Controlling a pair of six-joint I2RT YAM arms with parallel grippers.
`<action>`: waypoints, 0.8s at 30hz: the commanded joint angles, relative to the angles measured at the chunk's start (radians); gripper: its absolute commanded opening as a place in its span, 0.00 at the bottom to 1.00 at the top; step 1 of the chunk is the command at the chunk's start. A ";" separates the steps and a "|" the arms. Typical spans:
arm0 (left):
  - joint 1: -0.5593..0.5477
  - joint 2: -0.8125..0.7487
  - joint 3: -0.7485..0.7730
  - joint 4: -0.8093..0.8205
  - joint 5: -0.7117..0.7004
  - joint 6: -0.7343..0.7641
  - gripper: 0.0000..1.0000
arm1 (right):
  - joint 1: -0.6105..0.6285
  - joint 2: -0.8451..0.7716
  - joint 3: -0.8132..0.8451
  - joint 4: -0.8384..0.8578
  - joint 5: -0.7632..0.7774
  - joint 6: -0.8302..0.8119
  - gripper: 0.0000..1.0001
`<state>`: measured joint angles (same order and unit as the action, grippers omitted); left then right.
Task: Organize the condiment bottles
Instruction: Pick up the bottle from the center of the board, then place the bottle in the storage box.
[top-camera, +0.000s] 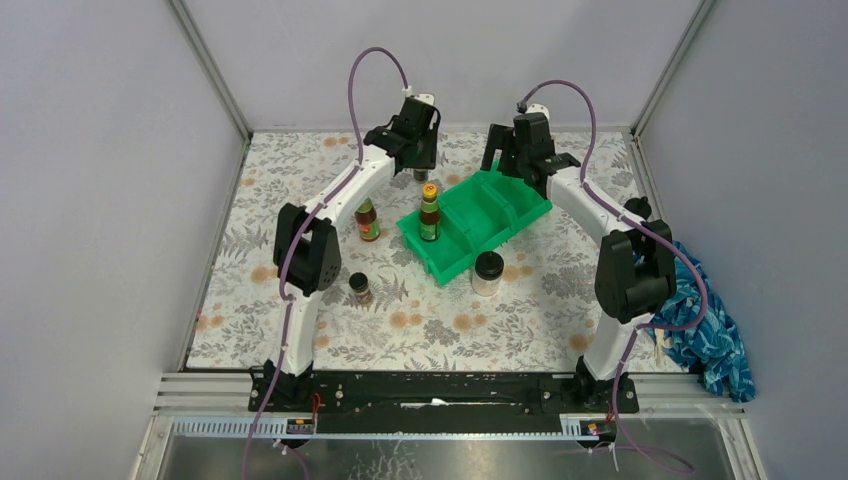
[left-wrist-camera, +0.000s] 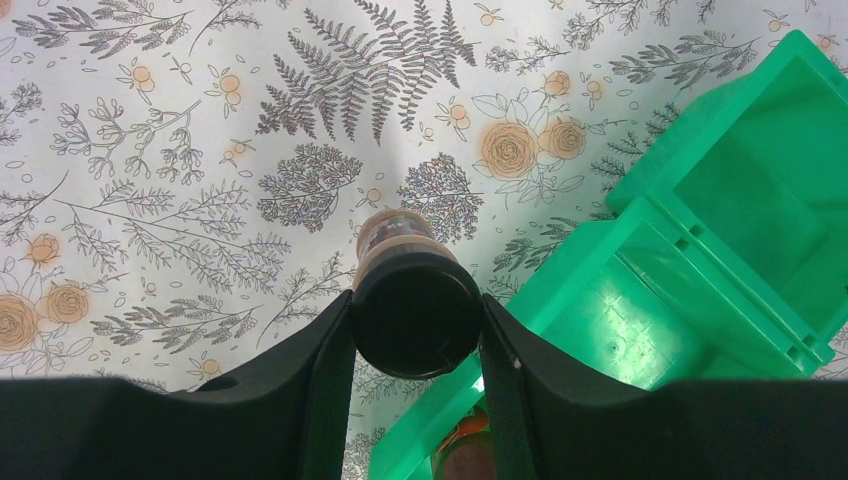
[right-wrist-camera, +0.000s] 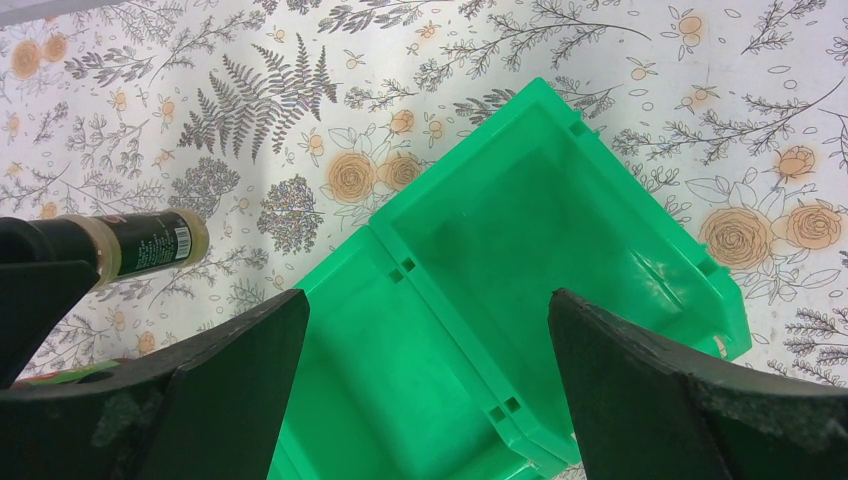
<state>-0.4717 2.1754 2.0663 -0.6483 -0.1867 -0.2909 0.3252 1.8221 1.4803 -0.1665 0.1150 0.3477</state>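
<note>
The bin (right-wrist-camera: 520, 250) is green, the tablecloth (left-wrist-camera: 200, 150) grey-orange floral, the jar (left-wrist-camera: 415, 310) black-capped.

Left arm (top-camera: 350, 185), right arm (top-camera: 580, 195): white links, black joint housings, purple cables (top-camera: 349, 92). Left tool (left-wrist-camera: 417, 322), right tool (right-wrist-camera: 430, 345): matte black.

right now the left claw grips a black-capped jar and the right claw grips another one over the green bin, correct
Not quite. The right claw is open and holds nothing over the green bin, as the right wrist view shows. The left claw does grip a black-capped jar.
</note>
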 joint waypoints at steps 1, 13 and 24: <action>-0.014 -0.051 0.032 0.046 -0.029 0.030 0.00 | -0.003 -0.039 -0.003 0.033 0.019 -0.001 0.98; -0.040 -0.077 0.060 0.043 -0.045 0.040 0.00 | -0.014 -0.066 -0.039 0.053 0.023 0.003 0.98; -0.081 -0.087 0.108 0.031 -0.061 0.047 0.00 | -0.041 -0.118 -0.114 0.087 0.046 0.016 0.98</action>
<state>-0.5331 2.1311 2.1311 -0.6476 -0.2214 -0.2699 0.3023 1.7790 1.3907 -0.1368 0.1211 0.3489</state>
